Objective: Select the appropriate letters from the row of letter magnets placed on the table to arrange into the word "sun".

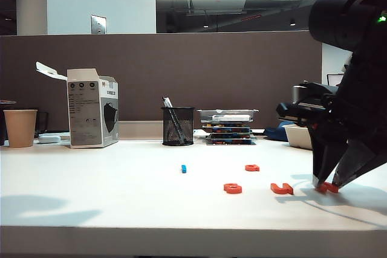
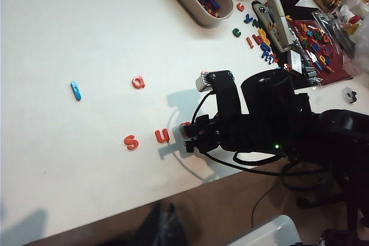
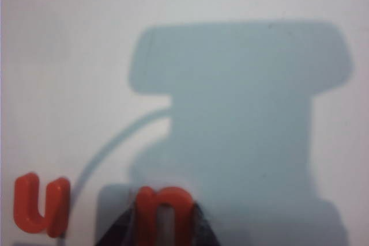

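Right gripper (image 1: 327,187) sitting low on table (image 1: 121,197), jaws part-closed, pinching n (image 3: 164,208) right beside u (image 3: 39,211). s (image 2: 131,142) already in place. Looks nearly done, just releasing n left. Left gripper out of sight, can't tell.

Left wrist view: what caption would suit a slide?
Right end effector sets the n beside the s and u on the white table.

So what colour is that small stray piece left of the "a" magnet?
Blue, clearest in the left wrist view.
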